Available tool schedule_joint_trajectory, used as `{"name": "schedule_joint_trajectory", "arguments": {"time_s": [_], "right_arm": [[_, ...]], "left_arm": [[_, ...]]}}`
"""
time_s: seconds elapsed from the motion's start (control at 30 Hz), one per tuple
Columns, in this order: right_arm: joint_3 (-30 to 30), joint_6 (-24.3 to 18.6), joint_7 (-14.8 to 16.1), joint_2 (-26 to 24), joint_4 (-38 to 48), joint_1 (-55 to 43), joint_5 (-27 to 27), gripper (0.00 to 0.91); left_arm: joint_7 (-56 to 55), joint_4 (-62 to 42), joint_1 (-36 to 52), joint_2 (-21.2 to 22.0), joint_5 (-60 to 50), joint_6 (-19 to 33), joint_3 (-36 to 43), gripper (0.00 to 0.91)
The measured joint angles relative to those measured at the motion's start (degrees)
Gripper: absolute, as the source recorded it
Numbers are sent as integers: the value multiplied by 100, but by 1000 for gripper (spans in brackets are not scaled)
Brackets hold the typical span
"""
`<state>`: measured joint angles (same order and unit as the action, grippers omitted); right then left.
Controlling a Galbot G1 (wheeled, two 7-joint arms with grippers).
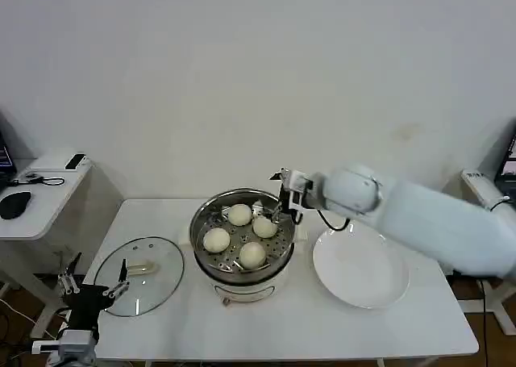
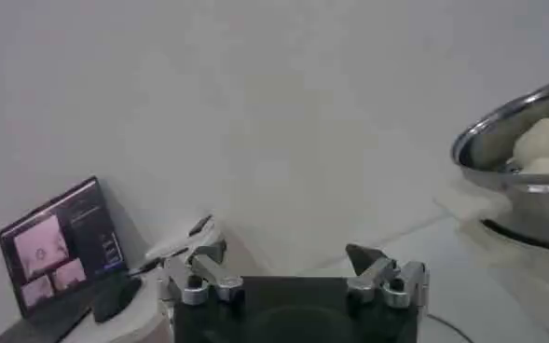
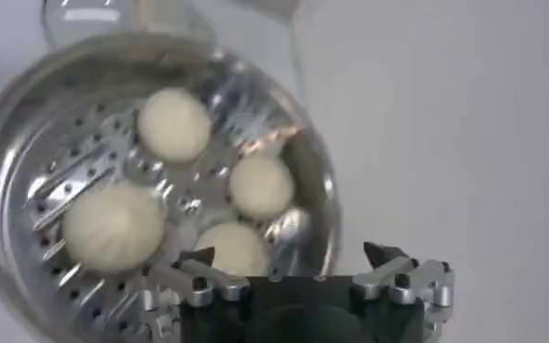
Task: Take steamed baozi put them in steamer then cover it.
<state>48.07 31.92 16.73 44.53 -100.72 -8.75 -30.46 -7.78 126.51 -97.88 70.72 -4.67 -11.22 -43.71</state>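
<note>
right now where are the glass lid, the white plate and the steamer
glass lid (image 1: 143, 280), head view, on the clear glass beside its handle
white plate (image 1: 360, 272), head view, on its bare middle
steamer (image 1: 199, 218), head view, on its shiny left rim

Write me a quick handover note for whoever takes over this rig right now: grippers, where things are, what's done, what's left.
Right gripper: open, empty, over the steamer's right rim.
Left gripper: open, empty, low at the table's front-left corner, near the cover.
All four baozi sit on the steamer's tray. The white plate to its right is bare.
Done: loading the baozi.
Left: lift the cover, lying flat on the table left of the steamer, and set it on the steamer.
</note>
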Motion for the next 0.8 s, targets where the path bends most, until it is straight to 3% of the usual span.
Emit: {"name": "schedule_joint_trajectory", "arguments": {"time_s": [0.17, 0.37, 0.6, 0.8], "right_arm": [[-1386, -583, -502, -269, -469, 1406, 364, 907], [-3548, -1248, -713, -140, -947, 3534, 949, 907], [-6048, -1969, -619, 864, -1259, 5895, 1596, 907], [-7781, -2394, -553, 1877, -1507, 7501, 1907, 907]], "left_arm": [[-1, -82, 4, 17, -49, 44, -2, 907], [34, -210, 45, 12, -155, 136, -6, 907], [176, -402, 22, -121, -626, 287, 39, 907], [212, -637, -76, -339, -1695, 498, -29, 907]]}}
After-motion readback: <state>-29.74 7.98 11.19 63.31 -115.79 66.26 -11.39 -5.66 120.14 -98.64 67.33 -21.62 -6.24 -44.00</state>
